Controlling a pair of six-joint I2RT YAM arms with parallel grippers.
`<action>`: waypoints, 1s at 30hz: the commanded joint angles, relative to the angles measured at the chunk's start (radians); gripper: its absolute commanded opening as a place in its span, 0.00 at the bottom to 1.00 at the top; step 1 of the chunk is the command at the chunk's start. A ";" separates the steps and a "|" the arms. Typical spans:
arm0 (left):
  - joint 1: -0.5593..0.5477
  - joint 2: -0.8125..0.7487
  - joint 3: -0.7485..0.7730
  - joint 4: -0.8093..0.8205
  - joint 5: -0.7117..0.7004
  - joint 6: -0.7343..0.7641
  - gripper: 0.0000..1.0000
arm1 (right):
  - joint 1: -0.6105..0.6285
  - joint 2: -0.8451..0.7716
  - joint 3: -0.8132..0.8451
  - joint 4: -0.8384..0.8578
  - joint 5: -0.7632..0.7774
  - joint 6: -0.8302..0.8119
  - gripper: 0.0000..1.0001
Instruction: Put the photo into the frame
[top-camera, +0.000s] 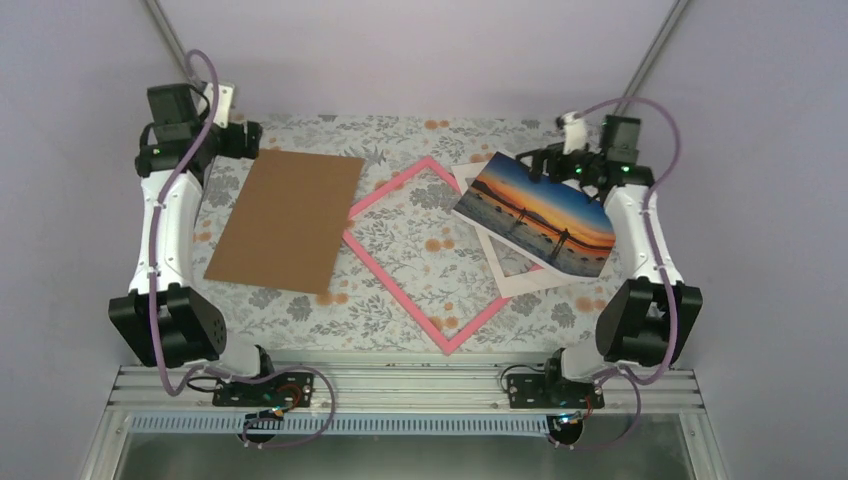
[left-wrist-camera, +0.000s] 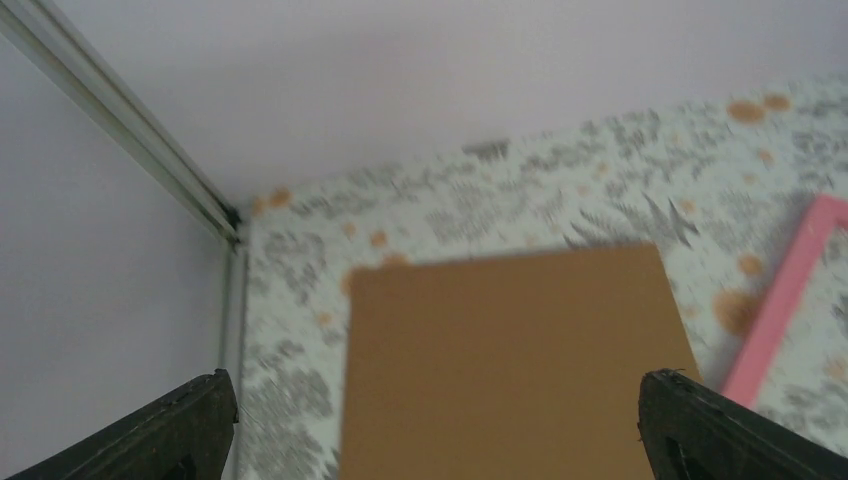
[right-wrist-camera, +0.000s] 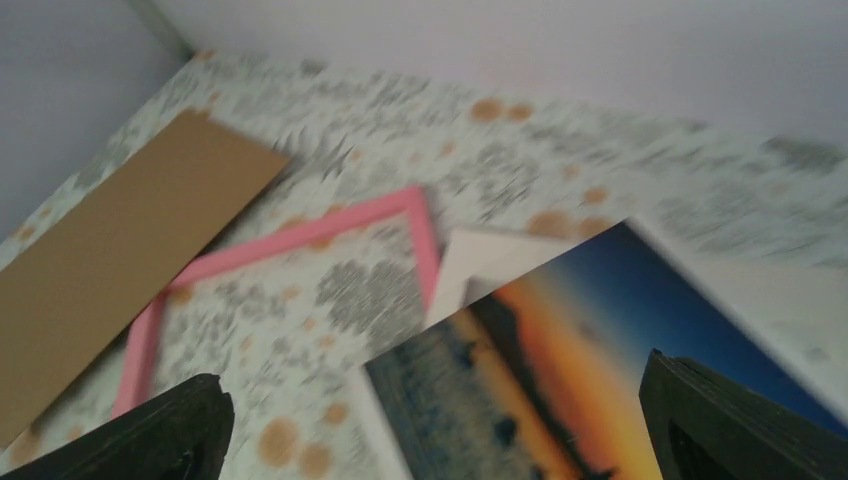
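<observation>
Photo (top-camera: 535, 212): lies on white mat (top-camera: 525, 280), long axis diagonal, far-left to near-right. Frame (top-camera: 400, 290): alongside. Left gripper (left-wrist-camera: 437, 390), right gripper (right-wrist-camera: 432, 375): both spread, empty.

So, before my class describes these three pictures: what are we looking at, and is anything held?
Two robot arms are bolted at the near edge of a table. One picture looks down from above; the other two come from wrist cameras, with dark fingertips at the bottom corners. On the table lie brown cardboard, a pink frame and a sunset photo resting on a white mat. The left hand and right hand are open, holding nothing.
</observation>
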 joint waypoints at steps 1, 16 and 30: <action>-0.022 -0.099 -0.124 -0.020 -0.044 -0.042 1.00 | 0.146 -0.082 -0.145 0.023 0.114 -0.002 1.00; 0.003 -0.297 -0.384 -0.049 -0.092 -0.134 1.00 | 0.798 0.007 -0.308 0.088 0.476 0.110 1.00; 0.028 -0.299 -0.449 -0.014 -0.116 -0.195 1.00 | 1.098 0.305 -0.175 0.137 0.606 0.188 0.95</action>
